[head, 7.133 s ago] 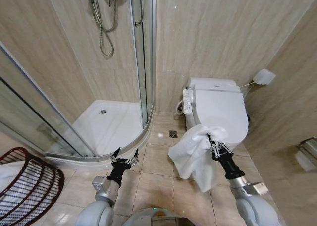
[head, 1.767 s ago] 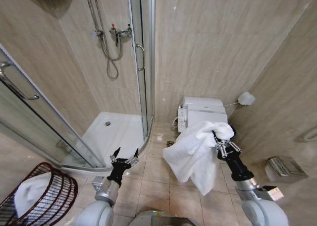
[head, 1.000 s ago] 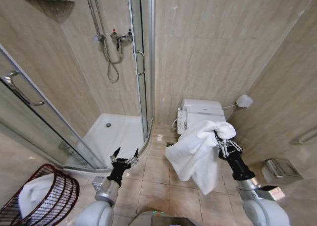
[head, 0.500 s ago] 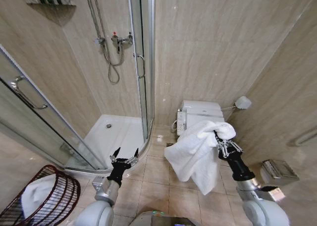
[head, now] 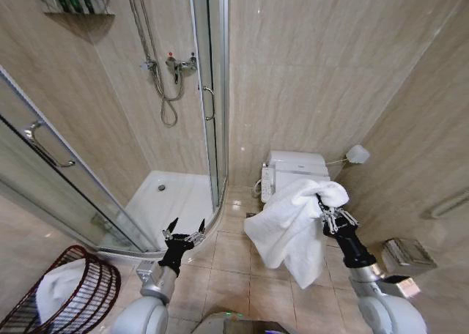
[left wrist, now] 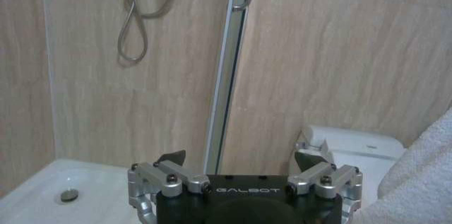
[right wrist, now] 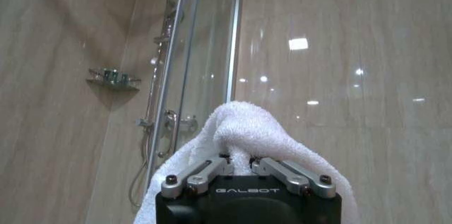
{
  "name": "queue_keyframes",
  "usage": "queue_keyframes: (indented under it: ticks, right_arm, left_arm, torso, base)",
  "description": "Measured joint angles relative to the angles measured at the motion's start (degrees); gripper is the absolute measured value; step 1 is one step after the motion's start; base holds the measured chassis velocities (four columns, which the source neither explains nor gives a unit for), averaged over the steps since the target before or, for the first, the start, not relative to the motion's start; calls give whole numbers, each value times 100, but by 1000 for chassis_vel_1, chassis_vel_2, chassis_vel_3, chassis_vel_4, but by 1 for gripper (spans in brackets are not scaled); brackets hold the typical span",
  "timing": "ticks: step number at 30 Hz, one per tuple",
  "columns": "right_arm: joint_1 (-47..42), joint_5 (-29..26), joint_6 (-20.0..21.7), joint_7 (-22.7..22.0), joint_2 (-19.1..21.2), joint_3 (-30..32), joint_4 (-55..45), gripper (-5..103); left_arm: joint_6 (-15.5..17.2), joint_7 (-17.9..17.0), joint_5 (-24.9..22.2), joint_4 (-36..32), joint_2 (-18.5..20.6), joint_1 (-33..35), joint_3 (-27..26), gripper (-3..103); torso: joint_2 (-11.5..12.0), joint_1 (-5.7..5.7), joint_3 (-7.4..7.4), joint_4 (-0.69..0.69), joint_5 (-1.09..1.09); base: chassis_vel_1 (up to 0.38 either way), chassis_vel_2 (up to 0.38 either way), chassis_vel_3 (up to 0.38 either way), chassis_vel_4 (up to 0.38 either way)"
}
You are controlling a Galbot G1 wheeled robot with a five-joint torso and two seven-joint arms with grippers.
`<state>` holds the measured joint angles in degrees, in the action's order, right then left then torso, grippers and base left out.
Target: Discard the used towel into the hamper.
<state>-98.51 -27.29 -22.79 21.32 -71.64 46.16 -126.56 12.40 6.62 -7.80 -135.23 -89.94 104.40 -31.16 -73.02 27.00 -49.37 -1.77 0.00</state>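
Observation:
A white towel (head: 289,228) hangs in folds from my right gripper (head: 327,212), which is shut on its upper edge in front of the toilet (head: 294,167). In the right wrist view the towel (right wrist: 247,126) bulges up between the closed fingers of my right gripper (right wrist: 242,164). The hamper (head: 69,294), a dark reddish-brown wire basket, sits on the floor at the lower left with a white cloth (head: 57,288) inside it. My left gripper (head: 185,230) is held low and open with nothing in it, right of the hamper; its spread fingers (left wrist: 171,159) show in the left wrist view.
A curved glass shower enclosure (head: 212,114) with a white tray (head: 165,202) fills the left. A metal toilet paper holder is fixed to the right wall. Beige tiled floor (head: 231,275) lies between my arms.
The head camera has tilted upward, so the shower shelf shows and the whole scene sits lower. Both arms keep their pose and the towel stays in the right gripper.

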Motion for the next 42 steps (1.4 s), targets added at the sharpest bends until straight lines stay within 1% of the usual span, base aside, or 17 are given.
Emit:
queue_keyframes:
  ticks: [1, 6, 7, 8, 10, 12, 18, 22, 25, 26, 29, 30, 33, 34, 37, 41, 42]
  right_arm:
    - [0, 0, 0, 0, 0, 0, 0, 9]
    - [21, 0, 0, 3, 2, -18, 19, 9]
    - [27, 3, -2, 6, -5, -30, 23, 9]
    - [27, 3, -2, 6, -5, -30, 23, 9]
    - [26, 8, -5, 10, -15, -38, 29, 9]
    - [26, 8, -7, 11, -16, -38, 29, 9]
    - [17, 5, -22, 14, -9, -8, 29, 9]
    - [10, 5, -33, 17, -10, -6, 35, 9]
    - [-4, 8, -46, 23, -22, -5, 42, 9]
    - [-4, 8, -46, 23, -22, -5, 42, 9]
    - [-8, 11, -49, 24, -22, -4, 40, 9]
    - [-8, 11, -49, 24, -22, -4, 40, 9]
    - [-17, 18, -60, 24, -21, 2, 37, 9]
    - [-17, 18, -60, 24, -21, 2, 37, 9]
    - [-33, 19, -68, 33, -24, 5, 31, 9]
    - [-34, 19, -70, 36, -25, 11, 30, 9]
    - [-35, 19, -72, 37, -20, 13, 29, 9]
  left_arm:
    - [0, 0, 0, 0, 0, 0, 0, 100]
    - [0, 0, 0, 0, 0, 0, 0, 100]
    - [0, 0, 0, 0, 0, 0, 0, 100]
    - [0, 0, 0, 0, 0, 0, 0, 100]
    - [0, 0, 0, 0, 0, 0, 0, 100]
    - [0, 0, 0, 0, 0, 0, 0, 100]
    - [0, 0, 0, 0, 0, 0, 0, 100]
    - [0, 0, 0, 0, 0, 0, 0, 100]
    - [0, 0, 0, 0, 0, 0, 0, 100]
    - [0, 0, 0, 0, 0, 0, 0, 100]
    - [0, 0, 0, 0, 0, 0, 0, 100]
    - [0, 0, 0, 0, 0, 0, 0, 100]
    - [0, 0, 0, 0, 0, 0, 0, 100]
    - [0, 0, 0, 0, 0, 0, 0, 100]
    - [0, 0, 0, 0, 0, 0, 0, 100]
    - [0, 0, 0, 0, 0, 0, 0, 100]
    - [0, 0, 0, 0, 0, 0, 0, 100]
  torso:
    - [0, 0, 0, 0, 0]
    - [-162, 72, -90, 0, 0]
    - [-223, 100, -122, 0, 0]
    - [-223, 100, -122, 0, 0]
    - [-315, 141, -174, 0, 0]
    - [-345, 155, -191, 0, 0]
    - [-585, 265, -321, 0, 0]
    - [-672, 304, -369, 0, 0]
    - [-818, 368, -451, 0, 0]
    - [-818, 368, -451, 0, 0]
    - [-938, 425, -514, 0, 0]
    - [-938, 425, -514, 0, 0]
    - [-1086, 494, -594, 0, 0]
    - [-1086, 494, -594, 0, 0]
    - [-1231, 558, -675, 0, 0]
    - [-1310, 593, -718, 0, 0]
    - [-1372, 622, -751, 0, 0]
  base:
    - [0, 0, 0, 0]
    - [0, 0, 0, 0]
    - [0, 0, 0, 0]
    - [0, 0, 0, 0]
    - [0, 0, 0, 0]
    - [0, 0, 0, 0]
    - [0, 0, 0, 0]
    - [0, 0, 0, 0]
    - [0, 0, 0, 0]
    - [0, 0, 0, 0]
    - [0, 0, 0, 0]
    - [0, 0, 0, 0]
    - [0, 0, 0, 0]
    - [0, 0, 0, 0]
    - [0, 0, 0, 0]
    - [0, 0, 0, 0]
    - [0, 0, 0, 0]
